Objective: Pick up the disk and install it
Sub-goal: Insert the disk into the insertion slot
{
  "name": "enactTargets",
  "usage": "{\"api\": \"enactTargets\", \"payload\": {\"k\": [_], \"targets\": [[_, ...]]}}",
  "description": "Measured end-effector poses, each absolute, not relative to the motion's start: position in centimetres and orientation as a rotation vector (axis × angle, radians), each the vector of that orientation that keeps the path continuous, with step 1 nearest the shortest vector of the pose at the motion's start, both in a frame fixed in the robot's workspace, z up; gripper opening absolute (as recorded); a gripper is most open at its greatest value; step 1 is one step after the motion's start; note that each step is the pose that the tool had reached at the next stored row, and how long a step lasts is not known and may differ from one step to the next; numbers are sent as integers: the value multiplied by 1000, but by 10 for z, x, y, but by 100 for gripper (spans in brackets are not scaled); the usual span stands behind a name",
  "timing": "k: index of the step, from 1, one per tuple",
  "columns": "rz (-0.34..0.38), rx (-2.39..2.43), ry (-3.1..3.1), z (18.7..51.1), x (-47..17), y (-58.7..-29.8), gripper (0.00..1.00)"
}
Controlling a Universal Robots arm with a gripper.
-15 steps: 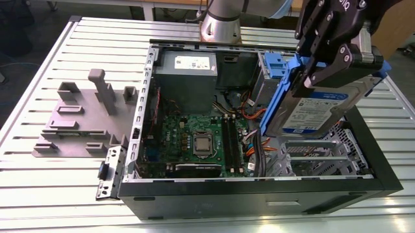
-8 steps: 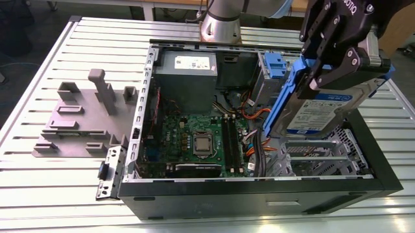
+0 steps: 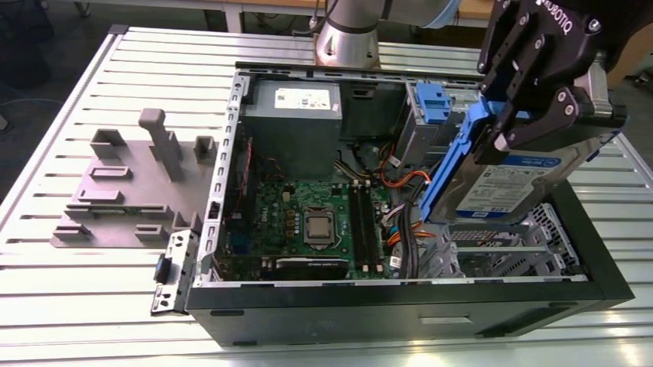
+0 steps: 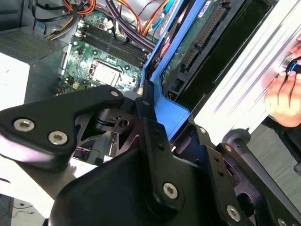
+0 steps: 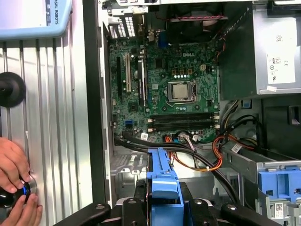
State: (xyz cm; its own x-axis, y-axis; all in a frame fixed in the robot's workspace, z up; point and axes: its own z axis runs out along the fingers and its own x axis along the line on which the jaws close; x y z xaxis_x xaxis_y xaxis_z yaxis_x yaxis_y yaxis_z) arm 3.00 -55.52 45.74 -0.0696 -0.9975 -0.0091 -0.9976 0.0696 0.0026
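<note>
The disk, a silver drive with a blue-and-white label and blue carrier rails, hangs tilted above the open computer case's right side in the exterior view. My gripper is shut on its upper end. The disk sits just over the metal drive cage, and I cannot tell if it touches. In the second wrist view the black fingers clamp the blue rail, and the case's green circuit board faces the camera. The first wrist view shows the blue rail between the fingers.
Inside the case lie the motherboard, a grey power-supply box and orange cables. A second blue bracket sits at the back. A grey fixture stands on the slatted table at the exterior view's left. A person's hand rests on a knob.
</note>
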Motion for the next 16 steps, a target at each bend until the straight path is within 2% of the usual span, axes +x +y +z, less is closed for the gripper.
{"api": "enactTargets", "payload": {"k": [16], "targets": [[13,-2150,2284,453,49,-560,37]]}}
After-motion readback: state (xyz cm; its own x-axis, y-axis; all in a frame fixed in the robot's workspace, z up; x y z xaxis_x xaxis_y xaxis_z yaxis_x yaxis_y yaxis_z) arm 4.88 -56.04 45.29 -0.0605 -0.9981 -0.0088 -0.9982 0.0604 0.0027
